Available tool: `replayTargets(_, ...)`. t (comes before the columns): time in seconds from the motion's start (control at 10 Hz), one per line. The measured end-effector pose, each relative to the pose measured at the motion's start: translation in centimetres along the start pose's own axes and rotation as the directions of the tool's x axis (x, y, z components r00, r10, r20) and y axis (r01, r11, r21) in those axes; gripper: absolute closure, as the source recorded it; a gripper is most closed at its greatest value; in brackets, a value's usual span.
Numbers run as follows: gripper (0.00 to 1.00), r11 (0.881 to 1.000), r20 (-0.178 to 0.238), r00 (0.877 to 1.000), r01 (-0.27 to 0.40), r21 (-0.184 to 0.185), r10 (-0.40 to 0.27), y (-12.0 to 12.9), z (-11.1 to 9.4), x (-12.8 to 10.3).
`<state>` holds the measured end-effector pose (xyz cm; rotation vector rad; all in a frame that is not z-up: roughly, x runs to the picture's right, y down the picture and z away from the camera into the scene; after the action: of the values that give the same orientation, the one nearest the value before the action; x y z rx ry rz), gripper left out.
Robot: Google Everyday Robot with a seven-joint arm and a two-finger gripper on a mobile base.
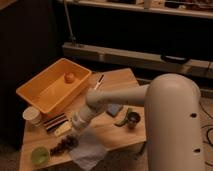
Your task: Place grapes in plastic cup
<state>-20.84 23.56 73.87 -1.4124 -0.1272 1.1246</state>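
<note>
though hand (75,131) grip unclear, knobbly dark grapes (64,145) just below, beside round translucent plastic cup (40,155).

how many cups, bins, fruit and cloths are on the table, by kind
cups: 3, light-green plastic cup, white ridged cup, dark metal cup
bins: 1, yellow bin
fruit: 2, grapes, orange fruit in the bin
cloths: 1, white cloth
total: 7
the tool is just above the grapes, between bin and cloth
</note>
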Motion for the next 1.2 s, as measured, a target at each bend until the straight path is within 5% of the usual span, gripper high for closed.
replayTargets(0.3, 0.59, 0.998, -0.068, 0.997, 0.032, 0.047, -0.029, 0.4, 0.6, 0.4)
replayTargets(0.5, 0.80, 0.992, -0.093, 0.996, 0.030, 0.119, -0.019, 0.1, 0.1, 1.1)
replayTargets(0.7, 0.91, 0.988, -0.083, 0.997, 0.004, 0.155, 0.009, -0.7, -0.5, 1.8)
replayTargets(0.9, 0.89, 0.983, -0.070, 0.997, -0.011, 0.181, 0.024, -1.1, -0.7, 2.1)
replayTargets(1.2, 0.59, 0.977, 0.009, 0.999, -0.042, 0.211, 0.041, -2.1, -1.9, 2.3)
